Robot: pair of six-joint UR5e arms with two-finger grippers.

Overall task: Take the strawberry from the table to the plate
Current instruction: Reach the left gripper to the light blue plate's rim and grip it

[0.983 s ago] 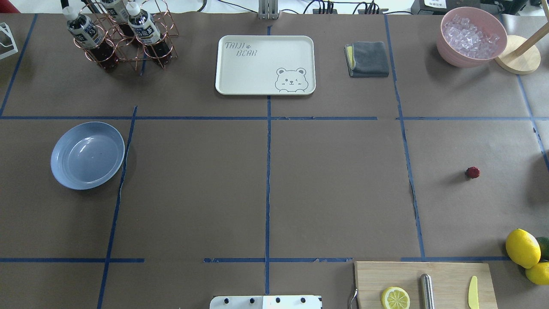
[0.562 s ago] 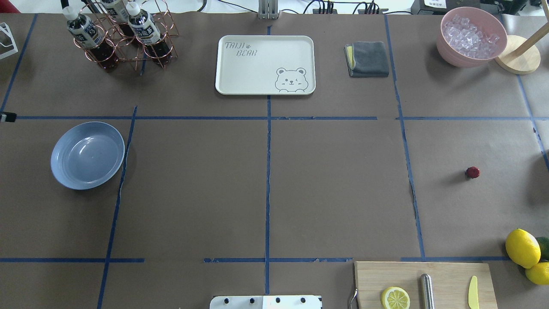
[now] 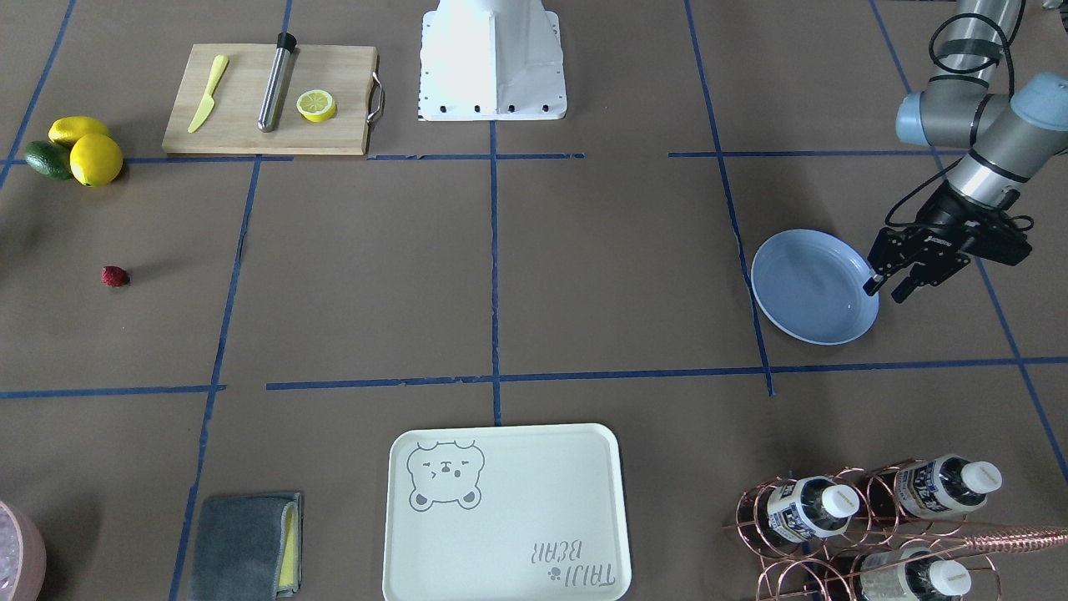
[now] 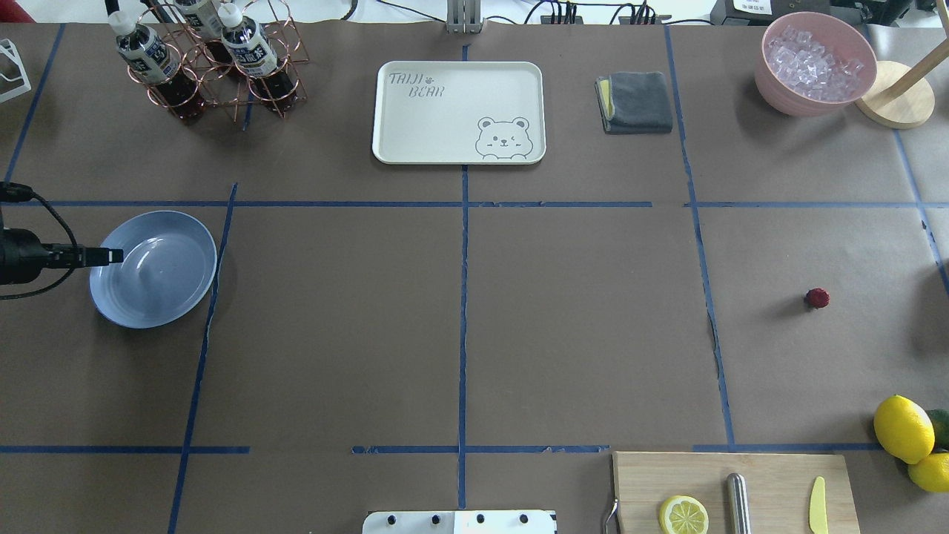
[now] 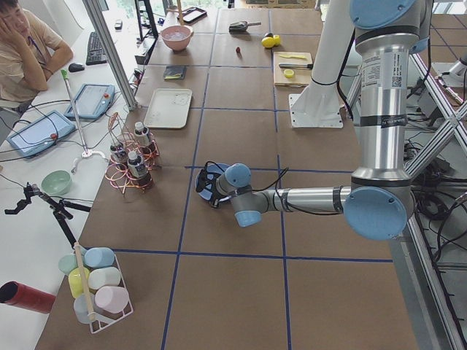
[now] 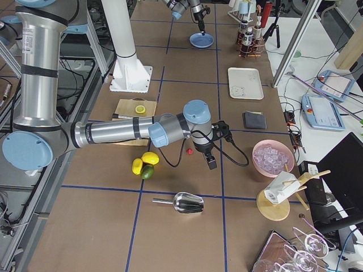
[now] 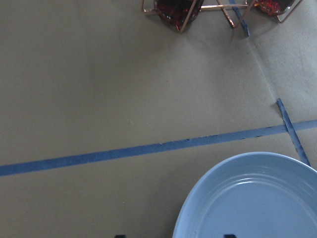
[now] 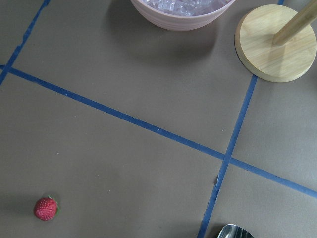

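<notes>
The strawberry (image 4: 817,298) lies alone on the brown-paper table (image 4: 578,326), at the right side of the overhead view; it also shows small and red in the front view (image 3: 114,276) and low left in the right wrist view (image 8: 45,208). The pale blue plate (image 4: 167,285) sits far left with nothing in it. My left gripper (image 4: 113,256) is down at the plate's left rim, half open and closing on it. The right gripper (image 6: 210,162) shows only in the right side view, close beside the strawberry (image 6: 189,151); it is open and holding nothing.
A cream bear tray (image 4: 458,111), a copper bottle rack (image 4: 215,63), a grey cloth (image 4: 636,102) and a pink bowl of ice (image 4: 814,63) line the far side. A cutting board (image 4: 771,482) and lemons (image 4: 903,429) lie near right. A metal scoop (image 6: 184,202) rests beyond the right arm.
My left arm has come in from the overhead view's left edge and now reaches the plate's left rim. The strawberry has not moved.
</notes>
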